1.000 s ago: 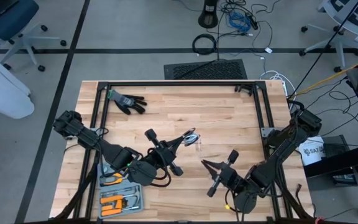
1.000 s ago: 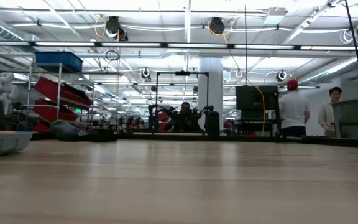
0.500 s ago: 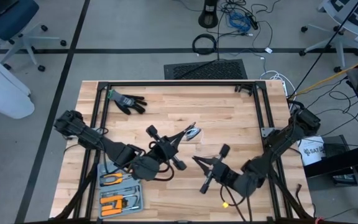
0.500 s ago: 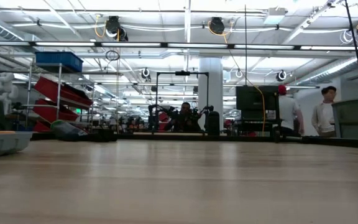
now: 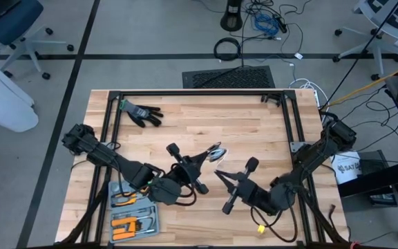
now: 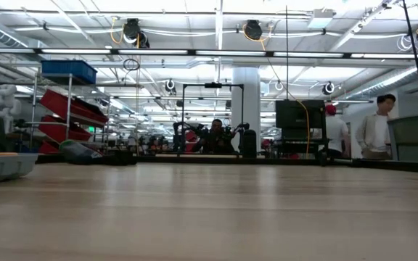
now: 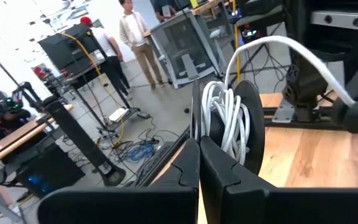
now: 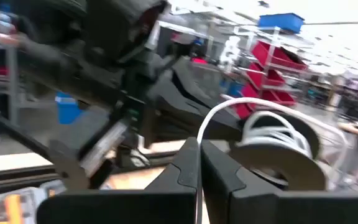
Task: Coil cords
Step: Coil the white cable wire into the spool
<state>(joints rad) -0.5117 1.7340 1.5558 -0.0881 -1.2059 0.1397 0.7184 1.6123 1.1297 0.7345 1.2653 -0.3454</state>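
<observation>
A round black puck (image 7: 232, 127) with white cord (image 7: 224, 118) wound between its two discs hangs above the table's middle (image 5: 216, 150). My left gripper (image 7: 199, 163) is shut on it, pointing level from the left (image 5: 206, 158). The cord's free end (image 7: 291, 48) arcs off the puck toward my right gripper (image 5: 218, 173). That gripper stands just on the near side of the puck and is shut on the cord (image 8: 199, 163). Neither gripper shows in the low view. My left gripper pinches the rim of one black disc (image 7: 197, 127) between its two fingers, coming level from the table's left. The puck stands on edge, lifted clear of the table. My right gripper pinches the white cord's free end (image 8: 201, 134) between its fingertips, coming level from the near right. The cord arches up slack from the fingers to the puck (image 8: 278, 140).
A black glove (image 5: 141, 112) lies at the table's far left. Orange-handled tools (image 5: 128, 223) sit in a tray at the near left corner. A black frame (image 5: 199, 92) runs along the far edge and both sides. People stand in the room beyond (image 6: 374, 134).
My right gripper has risen and moved toward the table's left, closing in on the puck, and its wrist has rolled. The puck and my left gripper have stayed about where they were.
</observation>
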